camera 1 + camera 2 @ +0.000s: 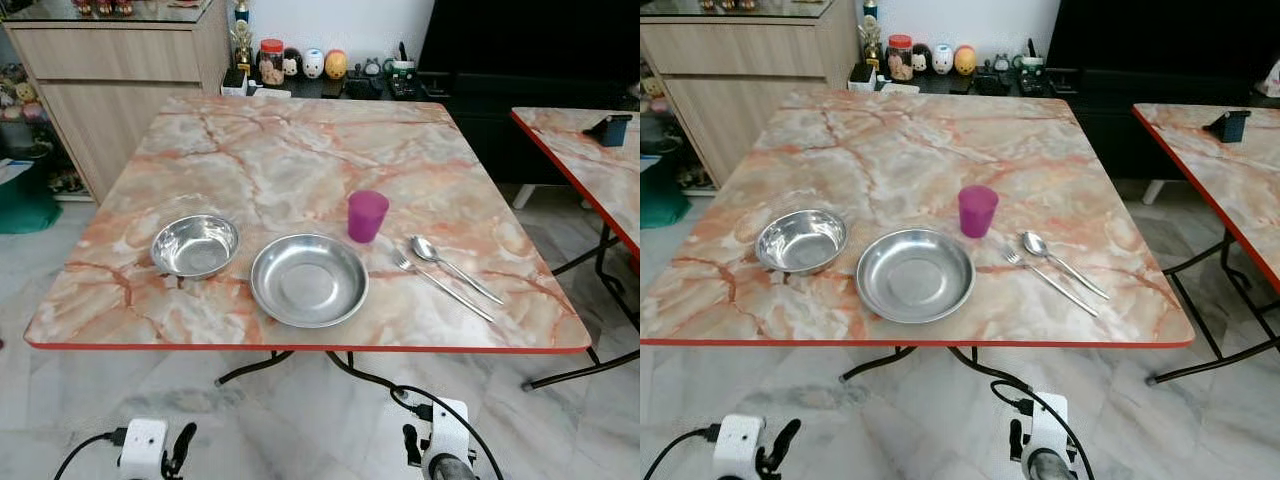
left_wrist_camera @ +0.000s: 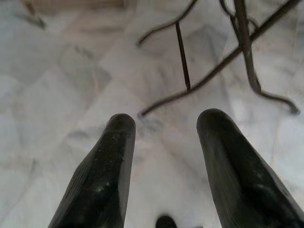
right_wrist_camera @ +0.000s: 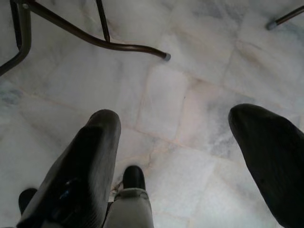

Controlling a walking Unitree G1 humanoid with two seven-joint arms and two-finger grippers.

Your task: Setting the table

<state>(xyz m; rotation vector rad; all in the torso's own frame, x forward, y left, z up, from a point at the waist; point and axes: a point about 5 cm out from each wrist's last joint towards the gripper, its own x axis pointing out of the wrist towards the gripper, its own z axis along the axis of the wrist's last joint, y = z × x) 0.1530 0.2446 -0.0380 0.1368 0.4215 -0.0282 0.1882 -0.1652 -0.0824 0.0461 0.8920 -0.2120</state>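
On the marble-patterned table (image 1: 300,140) stand a small steel bowl (image 1: 194,245), a wider steel plate (image 1: 308,279) and a purple cup (image 1: 367,215). A fork (image 1: 440,285) and a spoon (image 1: 452,266) lie side by side to the plate's right. Both arms hang low in front of the table's near edge. My left gripper (image 2: 164,121) is open over the floor, its fingers (image 2: 107,175) apart with nothing between them. My right gripper (image 3: 178,118) is open too, wide apart above the tiles.
A second marble table (image 1: 590,160) with a dark blue object (image 1: 610,129) stands to the right. A wooden cabinet (image 1: 120,70) and a shelf of jars and figurines (image 1: 300,65) lie behind. Metal table legs (image 1: 370,375) and a cable cross the tiled floor.
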